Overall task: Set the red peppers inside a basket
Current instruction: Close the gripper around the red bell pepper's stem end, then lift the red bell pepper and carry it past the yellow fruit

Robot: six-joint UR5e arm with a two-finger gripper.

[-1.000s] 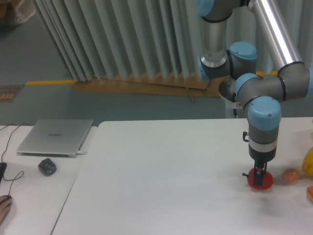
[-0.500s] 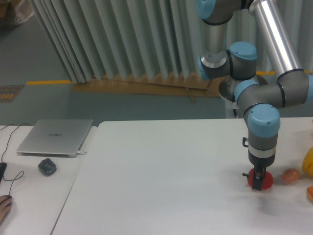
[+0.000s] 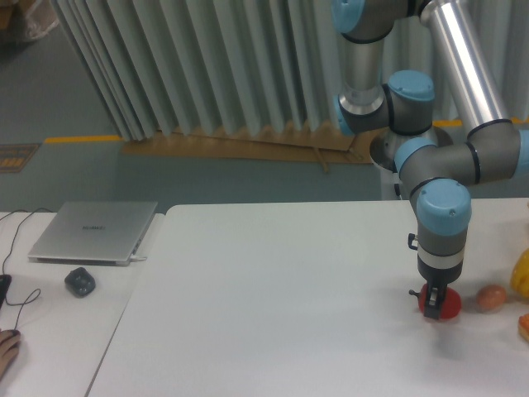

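The red pepper (image 3: 444,308) is a glossy red rounded item at the right side of the white table (image 3: 273,298). My gripper (image 3: 436,301) points straight down onto it, with the dark fingers over its top. The pepper sits at or just above the table surface; a faint shadow lies below it. No basket shows in this view.
A tan-orange egg-shaped item (image 3: 491,297) lies just right of the pepper. A yellow item (image 3: 521,275) and an orange item (image 3: 524,326) sit at the right edge. A laptop (image 3: 93,231), a dark mouse (image 3: 79,282) and cables lie on the left table.
The arm's wrist has shifted slightly left and the gripper has moved down a little, while the pepper has stayed in place.
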